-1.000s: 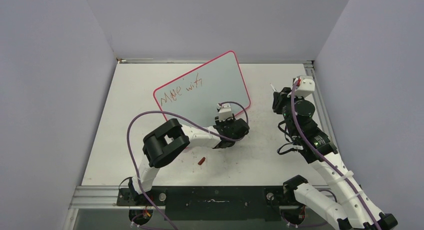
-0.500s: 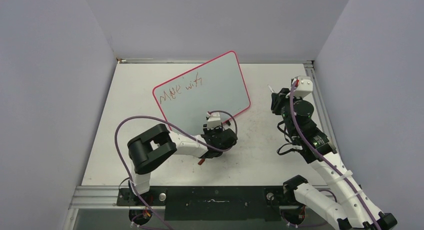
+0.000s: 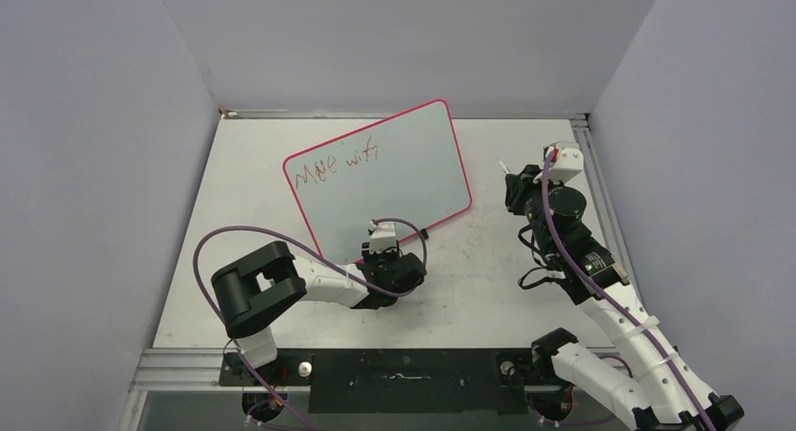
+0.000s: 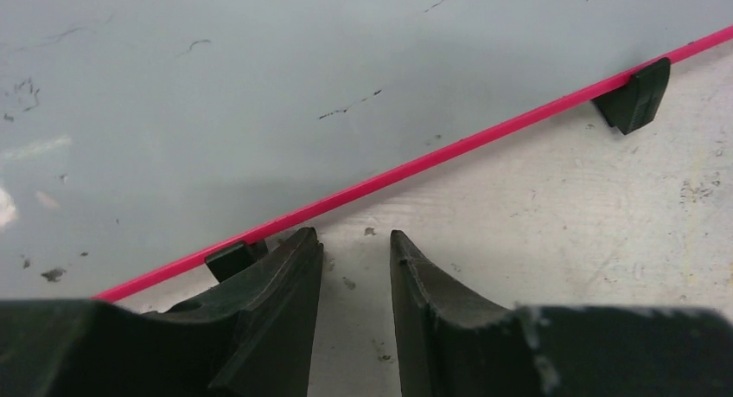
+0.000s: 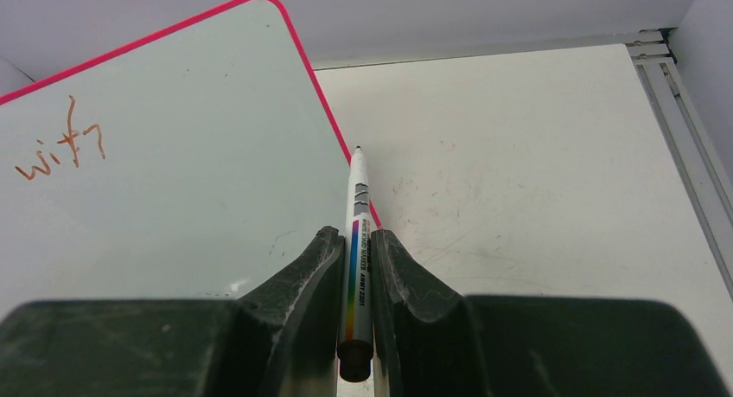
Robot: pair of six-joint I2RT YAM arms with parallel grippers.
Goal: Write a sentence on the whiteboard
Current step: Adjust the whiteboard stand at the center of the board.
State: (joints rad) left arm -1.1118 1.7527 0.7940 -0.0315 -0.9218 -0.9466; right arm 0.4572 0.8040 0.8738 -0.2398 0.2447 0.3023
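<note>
The whiteboard [image 3: 394, 182] stands on the tabletop [image 3: 507, 290], with the sentence [image 3: 336, 165] reading roughly "Move with" at its upper left. The left hand [image 4: 353, 237], narrowly parted and empty, sits at its lower rim beside a black foot [image 4: 232, 259]. The right hand [image 5: 353, 241] clamps a marker [image 5: 358, 198] beside the board's right edge.

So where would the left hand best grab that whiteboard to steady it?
Probably the whiteboard's right side edge, above its black foot, the left hand coming in sideways with a finger on each face. It is a thin sheet standing on the table, so only free edges fit between fingers.
</note>
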